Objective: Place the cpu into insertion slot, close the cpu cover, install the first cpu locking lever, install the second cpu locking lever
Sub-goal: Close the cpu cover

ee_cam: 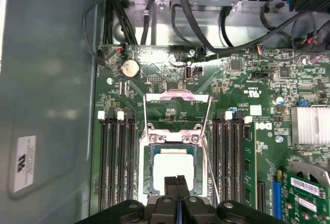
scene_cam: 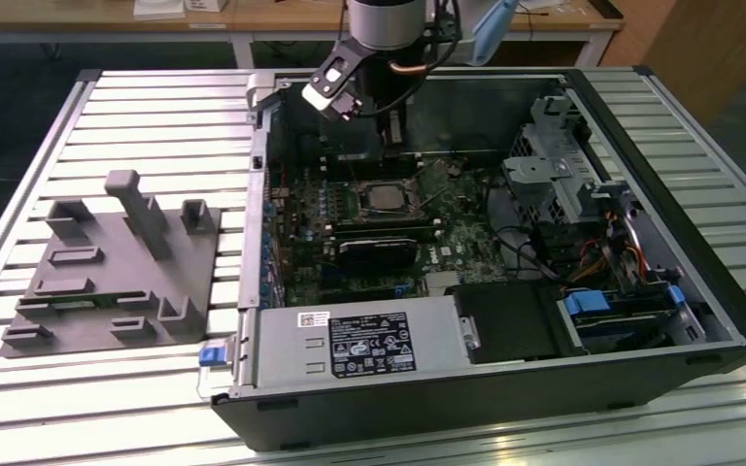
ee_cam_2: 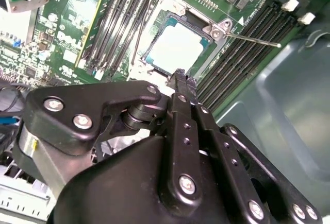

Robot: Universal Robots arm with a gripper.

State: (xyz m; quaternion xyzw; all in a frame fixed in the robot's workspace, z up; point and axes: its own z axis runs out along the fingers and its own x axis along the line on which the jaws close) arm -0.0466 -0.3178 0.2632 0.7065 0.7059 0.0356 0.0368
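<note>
Long black memory slots (ee_cam: 116, 167) lie close on either side of my black claw (ee_cam: 177, 179); the thin silvery cpu cover (ee_cam: 177, 98) stands open ahead. My fingers are together, empty, just above the pale square cpu (ee_cam: 172, 165).

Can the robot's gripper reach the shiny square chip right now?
Probably yes. The gripper hangs over the cpu, the cover looks swung open, and nothing sits between them.

Bright o/h light; cpu (ee_cam_2: 178, 46) (ee_cam: 172, 165) top glares white in both wrist views; pc case (scene_cam: 477, 408) inside dim.
</note>
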